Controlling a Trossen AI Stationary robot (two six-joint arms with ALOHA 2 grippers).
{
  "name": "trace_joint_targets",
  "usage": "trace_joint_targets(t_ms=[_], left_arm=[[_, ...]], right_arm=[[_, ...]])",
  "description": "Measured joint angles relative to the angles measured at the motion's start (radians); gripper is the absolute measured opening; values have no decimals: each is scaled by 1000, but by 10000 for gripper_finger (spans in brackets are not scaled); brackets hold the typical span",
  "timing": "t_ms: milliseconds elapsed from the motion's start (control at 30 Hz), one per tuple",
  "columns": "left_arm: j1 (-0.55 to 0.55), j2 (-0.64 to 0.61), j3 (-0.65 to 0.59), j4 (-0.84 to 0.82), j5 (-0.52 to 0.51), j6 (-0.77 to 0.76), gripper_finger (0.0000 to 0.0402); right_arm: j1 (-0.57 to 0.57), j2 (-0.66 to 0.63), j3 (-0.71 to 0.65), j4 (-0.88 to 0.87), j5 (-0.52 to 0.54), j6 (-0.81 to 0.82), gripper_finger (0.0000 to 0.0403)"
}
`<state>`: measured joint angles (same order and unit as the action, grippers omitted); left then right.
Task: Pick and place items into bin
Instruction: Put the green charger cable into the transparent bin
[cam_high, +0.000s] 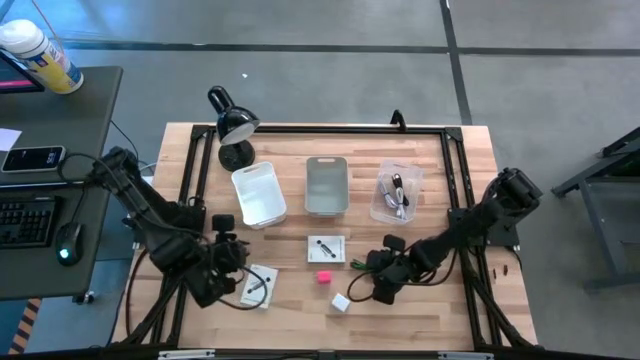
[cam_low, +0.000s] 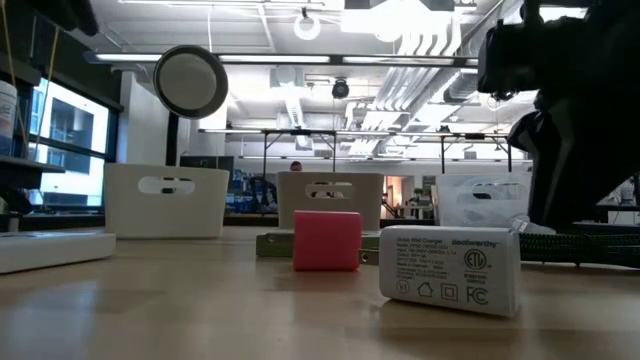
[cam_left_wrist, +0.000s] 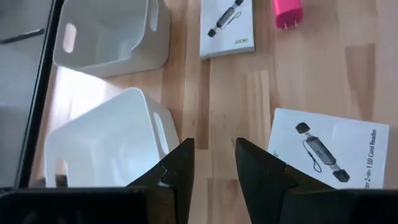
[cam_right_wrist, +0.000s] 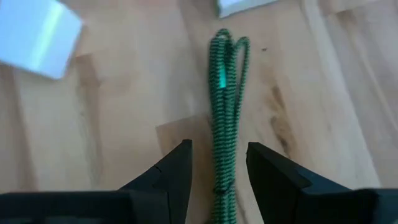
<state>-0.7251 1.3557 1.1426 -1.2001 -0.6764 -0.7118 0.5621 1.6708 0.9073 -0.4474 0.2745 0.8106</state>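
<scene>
Between the open fingers of the right gripper (cam_right_wrist: 217, 165) lies a green braided cord (cam_right_wrist: 225, 118) on the table, probably light, limp and best pinched mid-bundle, while the left gripper (cam_left_wrist: 213, 163) hovers partly open beside a white packet (cam_left_wrist: 326, 149).

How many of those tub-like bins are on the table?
3, in a row at the back: white bin on the left, grey bin in the middle, clear bin holding cords on the right.
</scene>
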Motion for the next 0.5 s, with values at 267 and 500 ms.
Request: trace_joint_targets(t_ms=[267,500], left_arm=[[-44,-2,-110,70,-18,-149,104],[-42,-2,-125,141,-49,-123,104]], right_arm=[[-1,58,0,-3,-46,22,142],[-3,74,0,6,-18,99,139]])
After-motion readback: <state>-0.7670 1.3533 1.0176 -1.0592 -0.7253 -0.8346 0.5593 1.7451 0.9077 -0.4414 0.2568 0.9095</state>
